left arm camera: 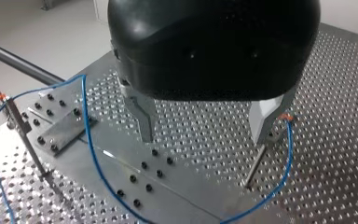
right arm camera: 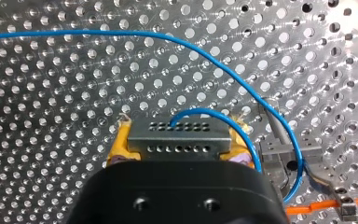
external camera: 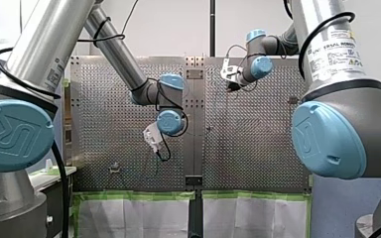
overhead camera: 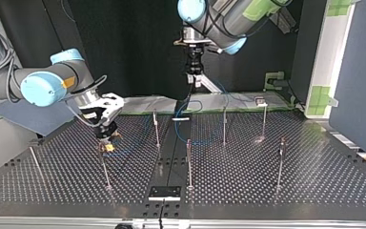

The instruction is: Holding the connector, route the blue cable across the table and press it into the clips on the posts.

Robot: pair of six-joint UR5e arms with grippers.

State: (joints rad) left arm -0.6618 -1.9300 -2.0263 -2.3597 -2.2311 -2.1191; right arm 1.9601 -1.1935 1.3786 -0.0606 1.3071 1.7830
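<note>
R gripper (right arm camera: 179,135) fingers clamp connector (right arm camera: 177,148) w/ blue cable (right arm camera: 168,39) looping out; L gripper (left arm camera: 204,136) fingers wide over bench (left arm camera: 345,93).

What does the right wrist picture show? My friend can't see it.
My right gripper, with yellow pads, is shut on a grey connector above the perforated table. The blue cable loops out of the connector and curves away over the table.
</note>
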